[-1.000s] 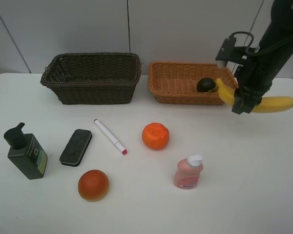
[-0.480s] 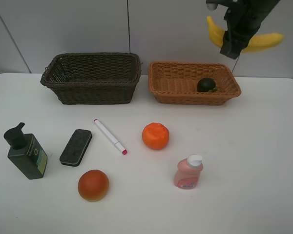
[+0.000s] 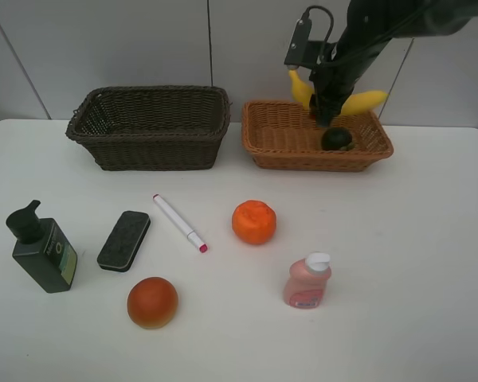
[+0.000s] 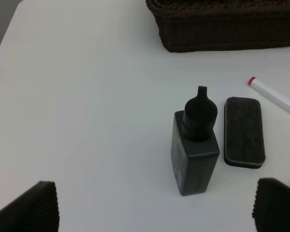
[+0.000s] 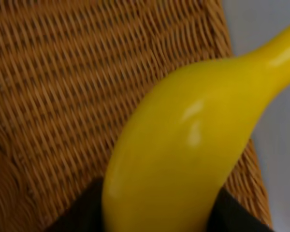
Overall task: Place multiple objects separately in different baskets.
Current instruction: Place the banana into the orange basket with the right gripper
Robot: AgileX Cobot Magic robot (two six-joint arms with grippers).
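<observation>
The right claw clamps the smooth, curved yellow banana mid-length over the shallow, tightly woven orange-tan wicker basket, where the dark green round fruit lies. The left claw gapes wide above the white desk, near the boxy dark green pump bottle and the flat black eraser.
</observation>
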